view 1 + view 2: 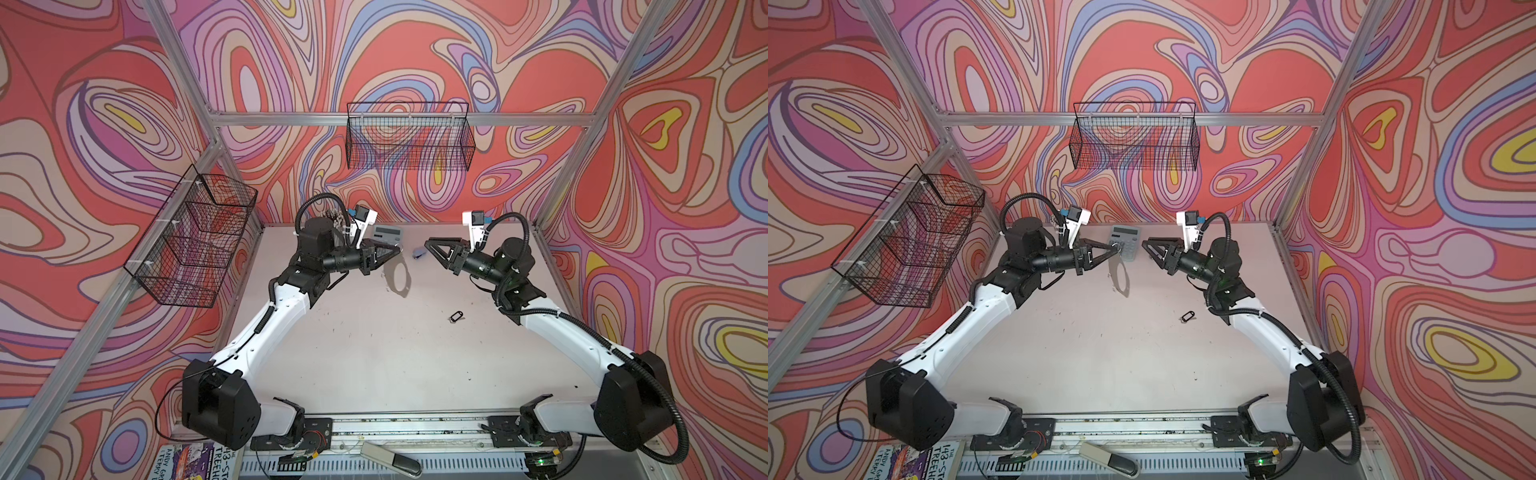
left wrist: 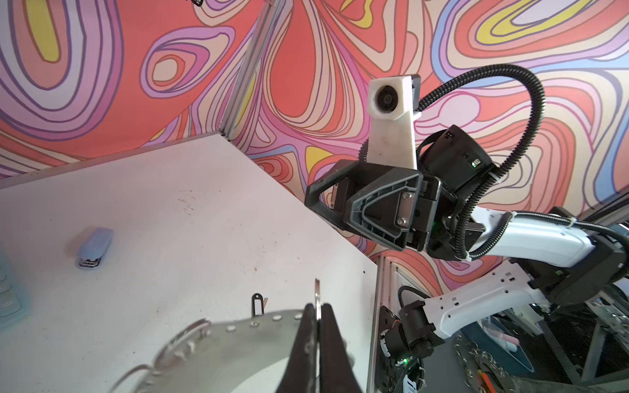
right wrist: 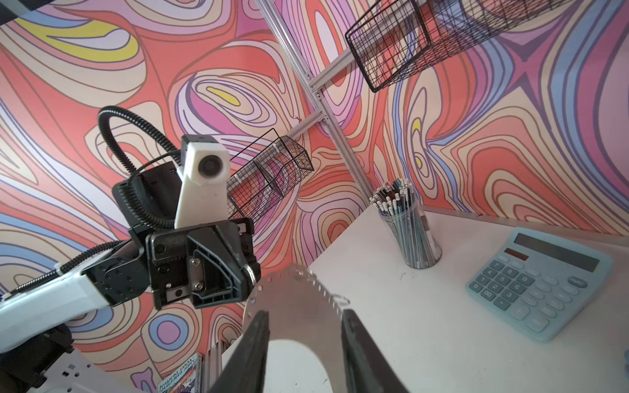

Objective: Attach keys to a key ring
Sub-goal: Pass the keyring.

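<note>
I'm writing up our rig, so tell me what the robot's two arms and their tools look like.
The left arm and right arm match: white shells, black joints, and ribbed black cables looping alongside. The left tool and right tool have black, triangular, ribbed fingers. Above each sits a white wrist camera.
</note>
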{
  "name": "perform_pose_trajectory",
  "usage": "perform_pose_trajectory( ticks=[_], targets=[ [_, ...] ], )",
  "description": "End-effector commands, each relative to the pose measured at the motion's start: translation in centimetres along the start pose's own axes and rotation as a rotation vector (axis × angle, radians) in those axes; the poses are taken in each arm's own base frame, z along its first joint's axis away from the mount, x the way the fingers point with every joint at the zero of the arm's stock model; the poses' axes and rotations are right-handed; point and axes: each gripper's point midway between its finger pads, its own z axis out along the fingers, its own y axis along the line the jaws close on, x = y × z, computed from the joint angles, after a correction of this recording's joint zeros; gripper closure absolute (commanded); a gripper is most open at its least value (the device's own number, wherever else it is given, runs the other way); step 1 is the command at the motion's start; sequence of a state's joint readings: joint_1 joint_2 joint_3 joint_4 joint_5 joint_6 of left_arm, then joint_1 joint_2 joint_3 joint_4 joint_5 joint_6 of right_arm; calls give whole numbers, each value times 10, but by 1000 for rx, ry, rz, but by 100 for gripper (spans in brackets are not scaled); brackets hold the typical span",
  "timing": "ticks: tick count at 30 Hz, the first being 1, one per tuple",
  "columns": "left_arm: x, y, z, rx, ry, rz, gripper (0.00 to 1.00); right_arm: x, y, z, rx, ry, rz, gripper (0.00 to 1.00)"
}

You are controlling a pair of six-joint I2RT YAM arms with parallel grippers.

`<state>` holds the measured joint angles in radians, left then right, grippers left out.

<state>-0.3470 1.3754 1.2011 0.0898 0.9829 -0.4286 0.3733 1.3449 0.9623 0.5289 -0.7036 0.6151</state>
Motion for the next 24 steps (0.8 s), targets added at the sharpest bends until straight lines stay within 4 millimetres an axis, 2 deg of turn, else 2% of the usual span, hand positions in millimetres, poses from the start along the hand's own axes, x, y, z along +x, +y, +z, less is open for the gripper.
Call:
perform_pose_trajectory(
  ticks=[1, 7, 9, 17, 24],
  targets=[
    [-23, -41, -8, 142, -31, 100, 100, -12, 23, 2, -93, -12, -45, 66],
    [-21, -55, -14, 184, -28, 106, 100, -13, 42, 2, -168, -20, -41, 73],
    [-20, -58, -15, 193, -30, 107, 100, -13, 50, 5, -201, -13, -41, 81],
    [-17, -66, -21, 194, -36, 106, 100, -8, 78, 17, -299, 19, -34, 81],
    [-16, -67, -23, 187, -37, 112, 100, -7, 90, 17, -342, 18, -34, 79]
  ],
)
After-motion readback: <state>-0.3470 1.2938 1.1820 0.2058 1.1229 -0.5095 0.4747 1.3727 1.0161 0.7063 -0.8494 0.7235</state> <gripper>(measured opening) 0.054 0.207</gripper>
